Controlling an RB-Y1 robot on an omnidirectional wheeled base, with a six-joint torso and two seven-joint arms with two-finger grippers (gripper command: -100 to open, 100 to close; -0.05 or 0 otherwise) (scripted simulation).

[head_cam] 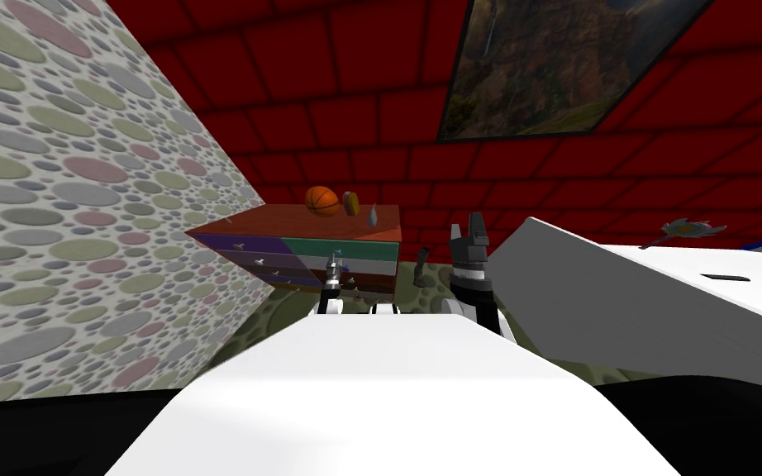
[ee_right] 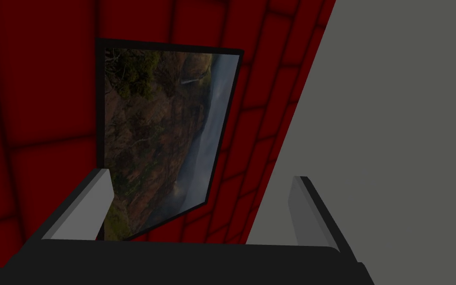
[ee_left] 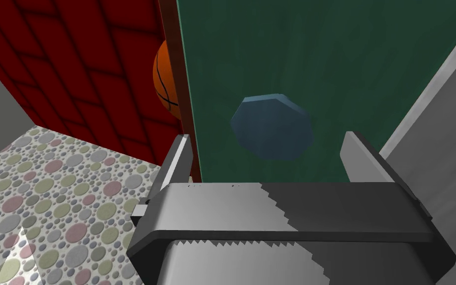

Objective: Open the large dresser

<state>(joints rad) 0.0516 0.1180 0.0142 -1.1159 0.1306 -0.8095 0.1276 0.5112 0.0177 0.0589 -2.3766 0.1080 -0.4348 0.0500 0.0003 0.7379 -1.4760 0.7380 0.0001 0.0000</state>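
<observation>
Dresser: The large dresser (head_cam: 288,225) stands ahead of me, in the corner where the dotted wall (head_cam: 65,207) meets the red wall (head_cam: 330,99). It has a brown top and drawer fronts in purple, green, grey and brown.
On top: A basketball (head_cam: 322,200), a small yellow and red thing (head_cam: 350,202) that I cannot name, and a little grey cone (head_cam: 373,216) sit side by side on the dresser top.
Left hand: The left gripper (ee_left: 266,140) is right up at the front of the dresser and points at the green drawer (ee_left: 321,59). Its two fingers (ee_left: 175,161) are spread wide and hold nothing.
Knob: A blue-grey knob (ee_left: 272,126) sticks out of the green drawer. It shows in the gap between the two fingers. Neither finger touches it.
Next to the drawer: A grey drawer front (ee_left: 439,128) lies on one side of the green one. The dresser's brown edge (ee_left: 180,74) is on the other side, with the basketball past it.
Right hand: The right gripper (head_cam: 468,227) is held up in the air, to the right of the dresser and well apart from it. Its fingers are spread too, with nothing between them.
Right side of the room: A big white slab (head_cam: 619,297) lies tilted near the right gripper.
Wall: A framed picture (head_cam: 561,58) of rocky hills hangs high on the red wall.
</observation>
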